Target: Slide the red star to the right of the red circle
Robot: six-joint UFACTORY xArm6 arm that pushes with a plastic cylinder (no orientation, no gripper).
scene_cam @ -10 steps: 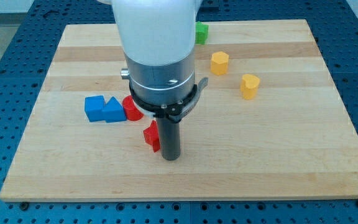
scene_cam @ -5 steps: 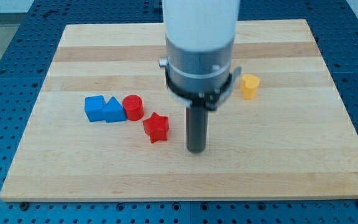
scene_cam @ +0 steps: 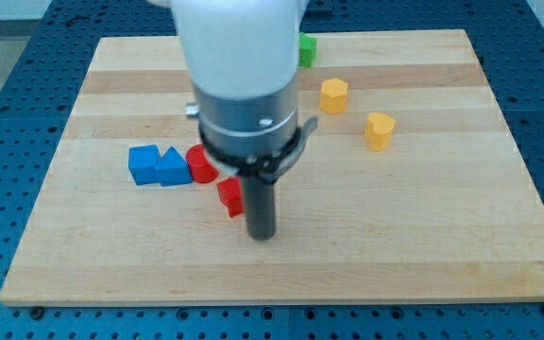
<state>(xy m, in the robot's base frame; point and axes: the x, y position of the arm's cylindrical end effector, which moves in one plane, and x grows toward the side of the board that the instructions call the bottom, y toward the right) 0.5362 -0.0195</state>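
- Camera view is showing my tip resting on the pale, striped wooden worktop, at the end of a smooth dark rod hanging under a glossy white arm housing with a metal collar.
- Jaws: this rig is carrying none, so there is no apart or together state to report; the rod is simply standing upright.
- Just beside my tip, toward the view's left and slightly toward the top, the red star is lying; the rod is hiding its right side, so whether they are touching cannot be told.
- Farther to the view's upper left of my tip, the red circle, a short matte cylinder, is sitting partly behind the arm, with the star just below and to its right.
- Left of the circle, a blue triangular block and a blue cube are sitting side by side, apparently touching each other.
- Well apart from my tip, toward the view's upper right, a yellow hexagonal block and a yellow heart-shaped block are standing on the wood.
- Near the top edge, a green block is peeking out from behind the arm; its shape cannot be made out.
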